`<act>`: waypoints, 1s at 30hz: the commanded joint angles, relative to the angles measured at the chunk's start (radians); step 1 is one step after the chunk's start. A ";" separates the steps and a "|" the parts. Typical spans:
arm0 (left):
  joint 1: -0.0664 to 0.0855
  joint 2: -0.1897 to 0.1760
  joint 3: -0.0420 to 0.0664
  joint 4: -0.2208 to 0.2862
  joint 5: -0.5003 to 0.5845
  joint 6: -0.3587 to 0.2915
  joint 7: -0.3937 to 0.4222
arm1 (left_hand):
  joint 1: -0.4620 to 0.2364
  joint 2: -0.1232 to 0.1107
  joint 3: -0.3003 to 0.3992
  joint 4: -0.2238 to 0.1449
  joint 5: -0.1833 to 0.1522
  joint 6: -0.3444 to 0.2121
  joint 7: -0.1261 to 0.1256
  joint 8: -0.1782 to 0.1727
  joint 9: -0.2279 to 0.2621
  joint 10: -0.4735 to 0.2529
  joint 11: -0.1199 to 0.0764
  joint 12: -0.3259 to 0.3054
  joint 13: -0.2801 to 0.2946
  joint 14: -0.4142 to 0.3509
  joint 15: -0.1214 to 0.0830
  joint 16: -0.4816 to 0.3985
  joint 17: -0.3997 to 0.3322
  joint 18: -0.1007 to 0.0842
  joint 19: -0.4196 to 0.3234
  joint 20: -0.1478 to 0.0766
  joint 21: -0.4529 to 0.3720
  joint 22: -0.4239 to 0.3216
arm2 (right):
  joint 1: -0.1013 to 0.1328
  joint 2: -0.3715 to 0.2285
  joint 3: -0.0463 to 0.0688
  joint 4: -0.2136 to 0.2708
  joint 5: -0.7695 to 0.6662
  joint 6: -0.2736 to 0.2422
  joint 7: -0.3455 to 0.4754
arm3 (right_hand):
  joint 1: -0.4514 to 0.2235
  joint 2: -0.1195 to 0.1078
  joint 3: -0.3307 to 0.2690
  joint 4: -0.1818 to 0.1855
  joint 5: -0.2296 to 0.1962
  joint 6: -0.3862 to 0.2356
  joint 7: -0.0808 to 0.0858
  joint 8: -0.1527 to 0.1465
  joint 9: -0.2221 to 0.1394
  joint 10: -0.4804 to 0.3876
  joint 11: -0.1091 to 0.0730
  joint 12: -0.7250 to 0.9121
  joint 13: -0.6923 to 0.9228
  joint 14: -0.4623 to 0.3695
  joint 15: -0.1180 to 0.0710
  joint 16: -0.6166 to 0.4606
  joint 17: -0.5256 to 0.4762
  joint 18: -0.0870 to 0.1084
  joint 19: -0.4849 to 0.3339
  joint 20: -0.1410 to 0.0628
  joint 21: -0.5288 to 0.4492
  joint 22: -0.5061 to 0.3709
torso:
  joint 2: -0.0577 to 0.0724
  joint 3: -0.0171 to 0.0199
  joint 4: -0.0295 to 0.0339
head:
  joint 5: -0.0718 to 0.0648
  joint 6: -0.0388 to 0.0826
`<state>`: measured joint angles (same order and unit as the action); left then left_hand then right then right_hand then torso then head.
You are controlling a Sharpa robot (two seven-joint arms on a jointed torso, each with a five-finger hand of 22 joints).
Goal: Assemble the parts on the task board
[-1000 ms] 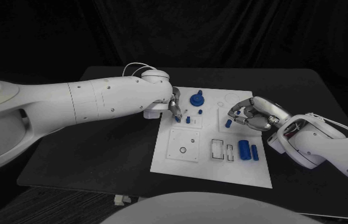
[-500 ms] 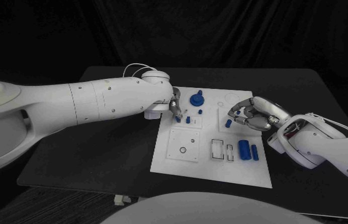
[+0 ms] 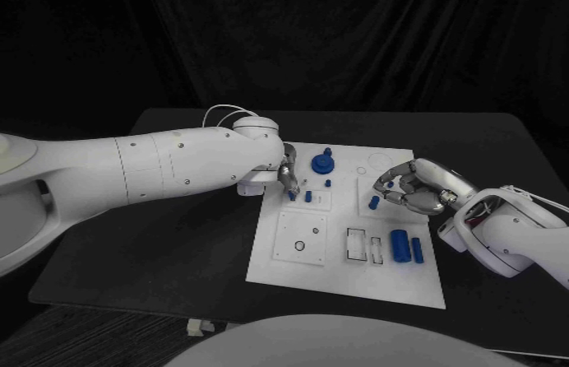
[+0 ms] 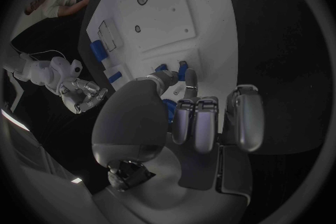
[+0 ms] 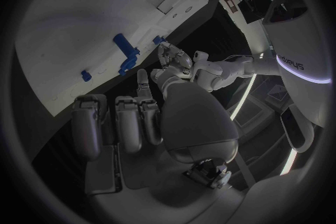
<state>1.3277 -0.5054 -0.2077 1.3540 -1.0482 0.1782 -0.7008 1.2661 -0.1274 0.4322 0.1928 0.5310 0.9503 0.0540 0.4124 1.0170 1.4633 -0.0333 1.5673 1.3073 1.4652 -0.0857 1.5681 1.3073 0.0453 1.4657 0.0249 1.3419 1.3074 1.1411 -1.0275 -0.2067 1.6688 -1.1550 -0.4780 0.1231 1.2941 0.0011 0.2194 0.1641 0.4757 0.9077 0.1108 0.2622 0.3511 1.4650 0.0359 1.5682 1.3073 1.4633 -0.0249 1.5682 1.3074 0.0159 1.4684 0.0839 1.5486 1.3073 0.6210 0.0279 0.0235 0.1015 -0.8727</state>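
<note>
Small blue rigid plastic peg point(image 3: 292, 194) pinched upright in left hand point(image 3: 286, 175) fingertips over flat white task board point(image 3: 311, 260); light, slippery, best gripped mid-shaft; right hand point(image 3: 409, 188) curled, empty.

a black curtain point(image 3: 356, 46) hangs behind the black table point(image 3: 178, 235).

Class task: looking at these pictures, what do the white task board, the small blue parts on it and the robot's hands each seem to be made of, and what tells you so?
Task board: probably matte white plastic; flat, evenly pale, with crisp cut-out slots. Blue parts: likely moulded or printed plastic; solid uniform colour, little gloss. Left hand and right hand: silver with soft highlights, so metal or metallic-coated plastic; the look leaves that open.
</note>
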 commanded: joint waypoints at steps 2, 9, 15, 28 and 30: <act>-0.011 0.002 -0.004 0.003 0.003 0.017 0.002 | -0.001 0.011 0.136 -0.141 0.001 0.000 -0.005 -0.001 -0.001 0.108 0.004 0.004 0.263 0.106 0.004 0.003 0.263 0.002 0.028 0.004 0.002 0.201 | -0.002 -0.002 0.000 0.003 -0.001 -0.011 -0.001 | 0.010 0.000 0.000 -0.005 0.004 -0.005 0.002 -0.006 -0.001 0.106 0.002 0.003 0.263 0.107 0.001 0.003 0.263 -0.006 0.079 0.004 -0.006 0.250 | 0.000 0.0001 0.0001 | -0.001 0.000; -0.013 0.001 -0.004 0.003 0.003 0.015 0.005 | -0.001 0.012 0.136 -0.142 0.001 0.000 -0.005 -0.001 -0.002 0.108 0.004 0.004 0.263 0.106 0.004 0.003 0.263 0.002 0.027 0.004 0.001 0.201 | -0.003 -0.002 0.000 0.003 -0.001 -0.011 -0.002 | 0.011 0.000 0.001 -0.007 0.006 -0.006 0.002 -0.007 -0.001 0.106 0.002 0.003 0.263 0.107 0.002 0.003 0.263 -0.006 0.078 0.004 -0.007 0.250 | 0.000 0.0002 0.0002 | -0.001 0.000; -0.014 0.001 -0.004 0.005 0.003 0.014 0.009 | -0.002 0.012 0.136 -0.142 0.001 0.000 -0.005 -0.002 -0.002 0.108 0.004 0.004 0.263 0.106 0.004 0.003 0.263 0.002 0.027 0.004 -0.001 0.200 | -0.003 0.000 0.000 0.001 -0.001 -0.010 -0.003 | 0.011 0.000 0.001 -0.007 0.006 -0.006 0.002 -0.007 -0.001 0.106 0.002 0.003 0.263 0.107 0.002 0.003 0.263 -0.006 0.078 0.004 -0.007 0.250 | 0.000 0.0002 -0.0001 | 0.002 0.000; -0.015 -0.001 -0.004 0.007 0.003 0.016 0.013 | -0.002 0.012 0.136 -0.142 0.001 0.000 -0.005 -0.002 -0.002 0.108 0.004 0.004 0.263 0.106 0.004 0.003 0.263 0.002 0.027 0.004 -0.001 0.200 | -0.003 0.002 0.000 0.000 -0.001 -0.008 -0.004 | 0.013 0.000 0.002 -0.008 0.008 -0.006 0.002 -0.007 -0.001 0.106 0.002 0.003 0.263 0.107 0.002 0.003 0.263 -0.005 0.078 0.004 -0.008 0.249 | 0.000 0.0002 0.0000 | 0.001 0.000; -0.015 -0.001 -0.004 0.008 0.003 0.017 0.014 | -0.002 0.013 0.135 -0.143 0.000 0.001 -0.005 -0.002 -0.003 0.108 0.004 0.004 0.263 0.106 0.003 0.003 0.263 0.003 0.026 0.004 -0.001 0.200 | -0.003 0.002 0.000 0.000 -0.001 -0.008 -0.004 | 0.014 -0.001 0.002 -0.010 0.009 -0.006 0.002 -0.007 -0.001 0.106 0.002 0.003 0.263 0.107 0.001 0.003 0.263 -0.005 0.078 0.004 -0.008 0.249 | -0.001 0.0001 0.0001 | 0.001 0.000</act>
<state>1.3238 -0.5078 -0.2060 1.3591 -1.0539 0.1775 -0.6966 1.2641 -0.1217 0.4323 0.1929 0.5280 0.9491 0.0564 0.4155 1.0164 1.4633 -0.0333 1.5673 1.3073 1.4652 -0.0857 1.5681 1.3073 0.0453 1.4657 0.0249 1.3419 1.3073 1.1400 -1.0251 -0.2067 1.6676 -1.1549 -0.4780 0.1228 1.2979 -0.0027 0.2223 0.1612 0.4796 0.9078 0.1108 0.2622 0.3512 1.4650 0.0359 1.5682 1.3074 1.4633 -0.0249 1.5683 1.3074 0.0159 1.4684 0.0838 1.5447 1.3079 0.6207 0.0280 0.0235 0.1025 -0.8727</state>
